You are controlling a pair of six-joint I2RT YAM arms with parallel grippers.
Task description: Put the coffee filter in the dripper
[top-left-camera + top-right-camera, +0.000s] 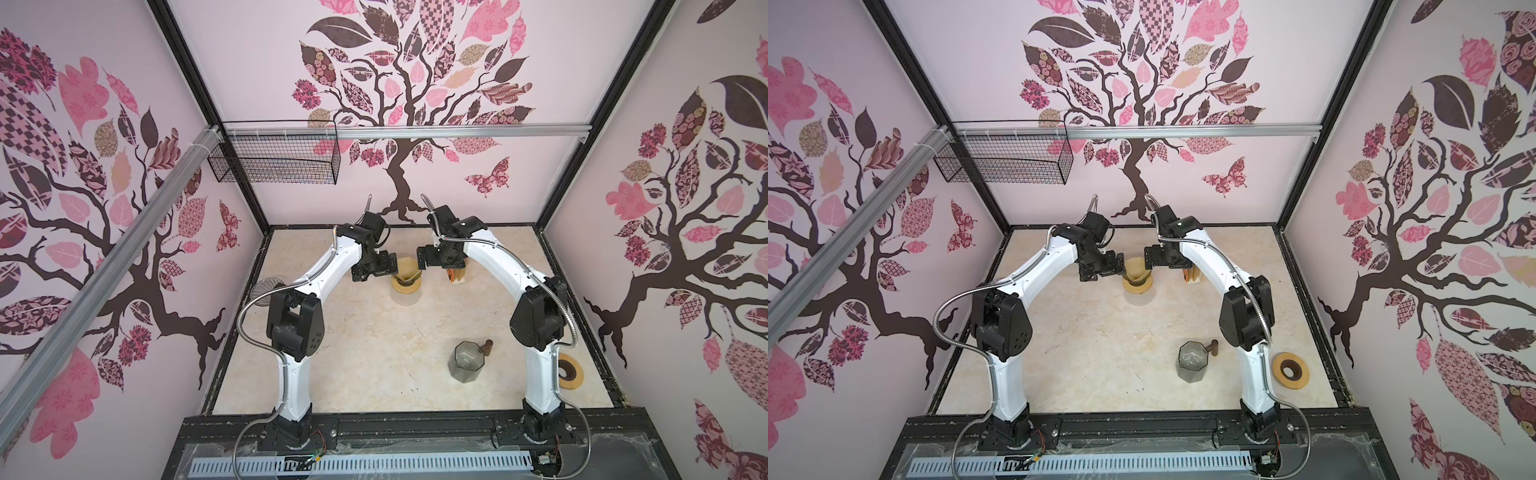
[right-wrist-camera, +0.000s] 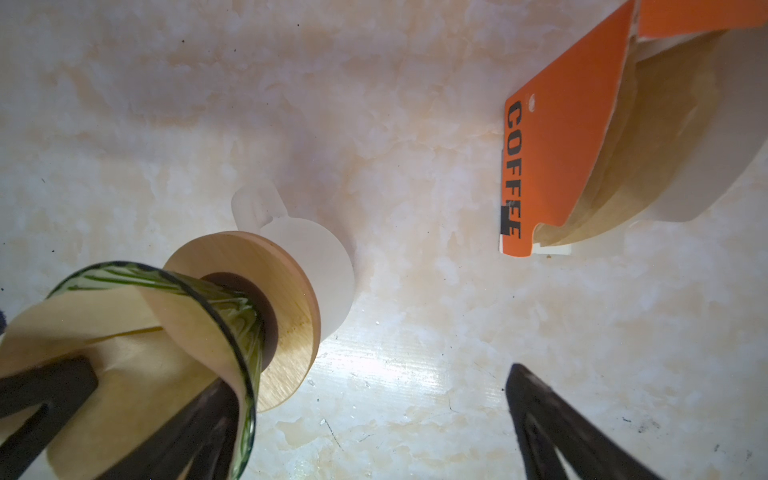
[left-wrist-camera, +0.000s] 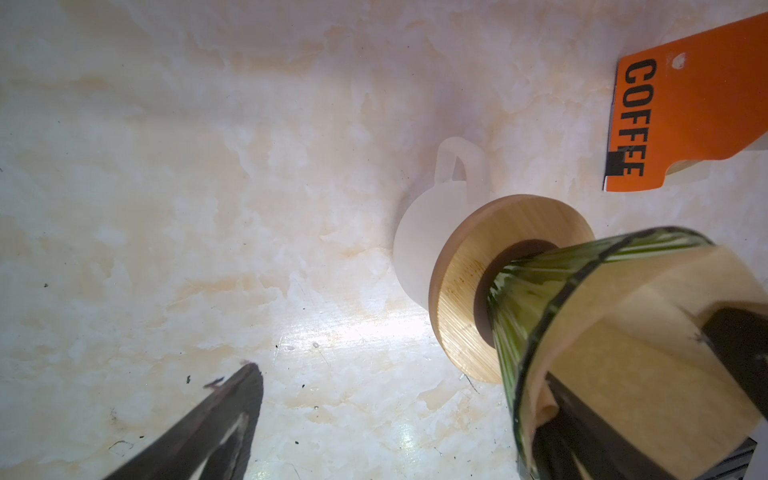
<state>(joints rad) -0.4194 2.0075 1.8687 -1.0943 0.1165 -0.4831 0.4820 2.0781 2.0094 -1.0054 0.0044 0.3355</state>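
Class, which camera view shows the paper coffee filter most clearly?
The right wrist view: the coffee filter shows large, folded, inside the green dripper. The left wrist view shows a plainer, partly covered stretch; in both top views it is only a small tan patch.

The tan paper coffee filter (image 1: 408,266) sat opened inside the dripper (image 1: 405,281), its rim above the glass lip and one flap overlapping. The dripper, a ribbed green glass cone on a round wooden collar, stood upright at twelve o'clock from the table's (image 1: 374,353) centre.
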